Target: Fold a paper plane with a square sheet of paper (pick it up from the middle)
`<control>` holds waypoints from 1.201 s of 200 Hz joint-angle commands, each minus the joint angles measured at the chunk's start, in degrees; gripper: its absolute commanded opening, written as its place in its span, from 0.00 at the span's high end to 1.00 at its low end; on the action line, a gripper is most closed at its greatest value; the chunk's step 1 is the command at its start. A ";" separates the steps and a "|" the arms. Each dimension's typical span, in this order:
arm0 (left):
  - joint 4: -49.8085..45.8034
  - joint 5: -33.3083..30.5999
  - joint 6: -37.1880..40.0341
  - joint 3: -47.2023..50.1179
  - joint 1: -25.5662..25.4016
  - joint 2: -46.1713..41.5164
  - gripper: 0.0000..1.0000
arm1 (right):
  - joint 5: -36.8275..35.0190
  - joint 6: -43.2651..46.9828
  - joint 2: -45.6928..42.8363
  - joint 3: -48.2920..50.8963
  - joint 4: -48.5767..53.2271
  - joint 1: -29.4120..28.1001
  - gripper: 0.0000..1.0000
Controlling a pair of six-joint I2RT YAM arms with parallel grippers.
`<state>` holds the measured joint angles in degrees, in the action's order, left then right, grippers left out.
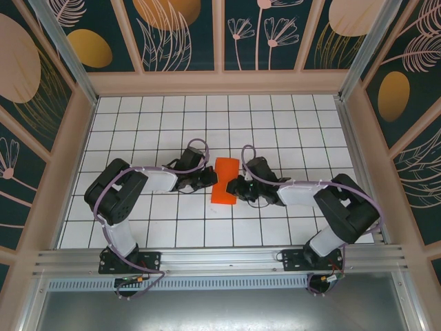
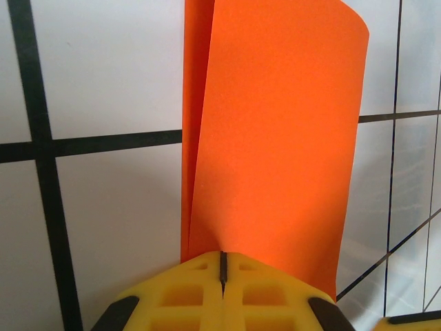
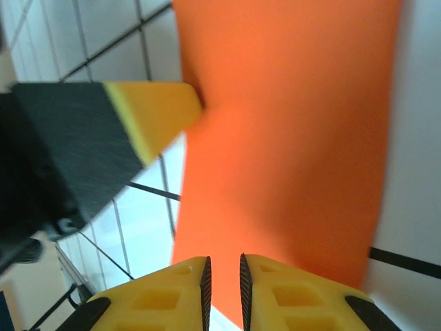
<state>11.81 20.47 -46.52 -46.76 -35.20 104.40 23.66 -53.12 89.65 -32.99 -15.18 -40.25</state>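
One folded paper, light and floppy, is being held at the worktop's middle; left hand is clenching its edge, right hand is gaping slightly. Pinching near the crease is looking safest.

A white table, ruled into square tiles by dark lines. A thin orange sheet of paper, folded over, is near the table's middle, slightly toward the near edge. Whether it rests on the surface cannot be told.
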 commanded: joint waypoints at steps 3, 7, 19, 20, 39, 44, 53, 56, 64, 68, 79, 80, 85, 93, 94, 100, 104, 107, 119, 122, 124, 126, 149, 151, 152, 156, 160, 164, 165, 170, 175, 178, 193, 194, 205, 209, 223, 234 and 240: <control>-9.00 -2.06 1.29 2.64 -0.02 1.75 1.00 | -0.13 -1.16 2.06 2.33 -0.59 -0.94 0.77; -9.05 -2.10 1.29 2.69 -0.03 1.69 1.00 | -0.27 -1.17 2.17 2.65 -0.47 -1.05 0.77; -8.94 -2.19 1.30 2.73 0.03 1.69 1.00 | -0.37 -1.31 2.35 3.49 -0.23 -1.14 0.77; -8.92 -2.19 1.33 2.73 0.04 1.73 1.00 | -0.37 -1.30 2.36 3.47 -0.17 -1.19 0.77; -8.92 -2.19 1.34 2.73 0.02 1.86 1.00 | -0.41 -1.27 1.42 3.73 0.66 -1.39 0.77; -8.99 -2.19 1.30 2.73 0.04 1.85 1.00 | -0.49 -1.28 0.93 3.52 1.19 -1.42 0.77; -9.00 -2.21 1.31 2.73 0.04 1.78 1.00 | -0.66 -0.98 -0.20 2.97 2.09 -1.56 0.77; -9.00 -2.19 1.33 2.73 0.02 1.75 1.00 | -0.75 -0.82 -0.56 2.80 2.35 -1.58 0.77; -9.00 -2.19 1.30 2.69 0.03 1.73 1.00 | -0.68 -0.59 -1.61 2.38 2.67 -1.67 0.77; -9.02 -2.19 1.27 2.64 0.04 1.74 1.00 | -0.67 -0.56 -2.04 2.21 2.75 -1.71 0.77; -9.00 -2.11 1.23 2.55 -0.02 1.86 1.00 | -0.63 -0.55 -3.04 1.92 2.72 -1.76 0.77; -9.00 -2.10 1.20 2.55 0.01 1.90 1.00 | -0.63 -0.56 -3.10 1.90 2.67 -1.76 0.77; -9.01 -2.02 1.25 2.47 0.04 1.94 1.00 | -0.45 -0.59 -3.37 1.88 2.45 -1.85 0.76; -9.00 -2.01 1.26 2.38 0.03 1.88 1.00 | -0.28 -0.61 -3.52 1.96 2.10 -1.95 0.76; -8.96 -2.01 1.26 2.38 0.04 1.96 1.00 | -0.28 -0.59 -3.52 1.96 2.09 -1.99 0.76; -8.99 -2.01 1.25 2.39 0.00 2.03 1.00 | -0.34 -0.58 -3.45 1.99 2.14 -2.14 0.76; -8.99 -2.03 1.25 2.38 0.04 2.00 1.00 | -0.52 -0.58 -3.37 2.09 2.17 -2.26 0.77; -9.00 -2.01 1.23 2.38 0.03 1.99 1.00 | -0.56 -0.62 -3.30 2.25 2.11 -2.34 0.77; -9.04 -1.92 1.25 2.38 -0.01 1.93 1.00 | -0.59 -0.84 -2.62 3.07 1.68 -2.59 0.77; -9.01 -1.92 1.24 2.44 -0.02 1.95 1.00 | -0.61 -0.98 -2.44 3.29 1.53 -2.68 0.77; -9.00 -1.92 1.21 2.44 -0.04 1.86 1.00 | -0.63 -0.99 -2.36 3.51 1.44 -2.67 0.77; -9.00 -1.90 1.25 2.39 -0.02 1.86 1.00 | -0.68 -1.01 -2.19 3.71 1.31 -2.71 0.77; -9.11 -2.01 1.22 2.47 0.03 1.83 1.00 | -1.03 -1.48 -0.90 6.27 0.52 -3.08 0.77; -9.09 -2.01 1.25 2.47 0.04 1.85 1.00 | -0.93 -1.51 -0.75 6.45 0.57 -3.08 0.77; -9.09 -2.01 1.25 2.47 0.04 1.86 1.00 | -1.00 -1.53 -0.73 6.54 0.62 -3.08 0.77; -9.16 -2.03 1.32 2.42 -0.01 1.86 1.00 | -1.19 -1.47 -0.63 6.81 0.97 -3.16 0.77; -9.18 -2.01 1.34 2.41 0.02 1.86 1.00 | -1.49 -1.50 -0.69 7.01 1.45 -3.22 0.77; -9.18 -2.09 1.35 2.39 0.00 1.72 1.00 | -1.73 -1.49 -0.91 7.21 1.82 -3.25 0.77; -9.22 -2.10 1.35 2.38 0.02 1.74 1.00 | -1.80 -1.52 -0.94 7.23 1.86 -3.26 0.77; -9.26 -2.10 1.32 2.41 0.00 1.72 1.00 | -1.85 -1.49 -1.37 7.47 2.20 -3.26 0.77; -9.26 -2.10 1.32 2.42 -0.01 1.69 1.00 | -1.84 -1.31 -1.95 7.55 2.60 -3.27 0.77; -9.37 -2.12 1.42 2.40 0.04 1.66 1.00 | -1.93 -1.21 -2.33 7.36 2.97 -3.26 0.77; -9.53 -2.29 1.41 2.31 0.02 1.60 1.00 | -2.87 0.00 -4.80 5.39 6.11 -3.10 0.77; -9.53 -2.28 1.38 2.30 0.03 1.64 1.00 | -2.98 0.06 -4.95 5.17 6.38 -3.09 0.77; -9.52 -2.19 1.42 2.21 0.00 1.64 1.00 | -4.48 1.50 -6.83 2.80 8.83 -2.53 0.77; -9.53 -2.19 1.43 2.14 0.02 1.68 1.00 | -5.01 2.11 -7.36 1.85 9.51 -2.06 0.77; -9.53 -2.02 1.41 2.19 0.04 1.75 1.00 | -6.33 3.33 -7.84 -1.20 10.88 0.82 0.77; -9.53 -1.84 1.52 2.22 0.00 1.68 1.00 | -5.57 3.87 -6.99 -2.92 9.86 4.17 0.77; -9.45 -1.84 1.48 2.29 0.00 1.59 1.00 | -4.73 3.98 -6.11 -3.77 8.68 6.05 0.77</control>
<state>11.79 20.51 -46.50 -46.65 -35.22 104.29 20.38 -51.59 83.61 -32.08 -7.14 -39.81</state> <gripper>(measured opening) 0.055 0.230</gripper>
